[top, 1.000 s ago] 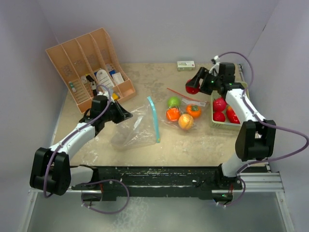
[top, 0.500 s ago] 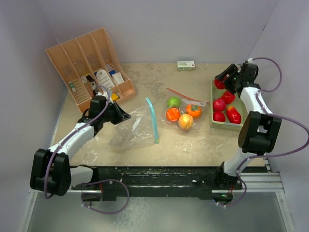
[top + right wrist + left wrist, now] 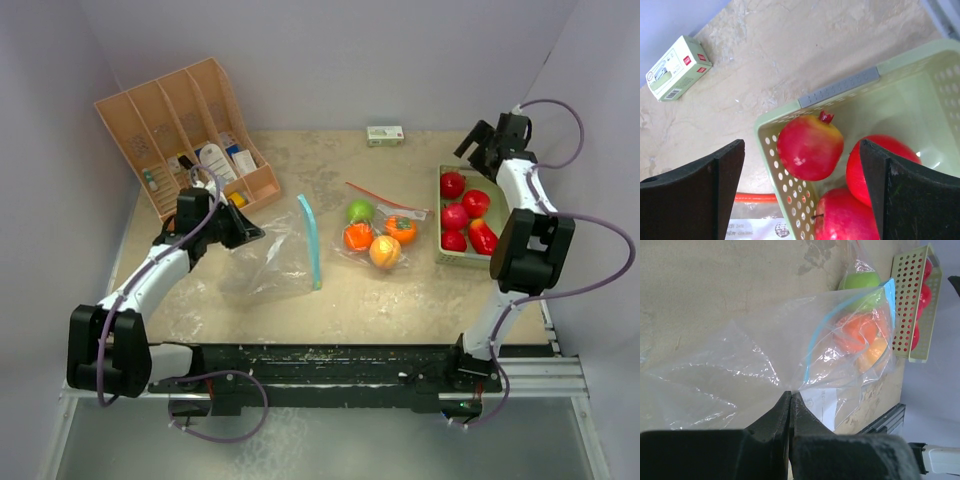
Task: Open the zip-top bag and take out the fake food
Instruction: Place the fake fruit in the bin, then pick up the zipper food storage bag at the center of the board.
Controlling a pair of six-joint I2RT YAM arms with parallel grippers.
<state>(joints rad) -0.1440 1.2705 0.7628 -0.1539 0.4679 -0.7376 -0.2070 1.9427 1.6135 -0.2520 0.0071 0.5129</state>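
The clear zip-top bag with a blue zipper lies empty at centre-left. My left gripper is shut on its plastic, seen pinched in the left wrist view. Green, orange and yellow-orange fake food lie in a second bag with a red zipper. Several red fruits sit in the pale green tray. My right gripper is open and empty above the tray's far end. A red pomegranate lies between its fingers, inside the tray rim.
A peach file organiser with small items stands at the back left. A small green-white box lies by the back wall and also shows in the right wrist view. Walls close in on the left, back and right.
My right gripper carried a red fruit from the table's middle to the tray, let it go there and now stands open at the far end. My left gripper pulled the bag slightly left.
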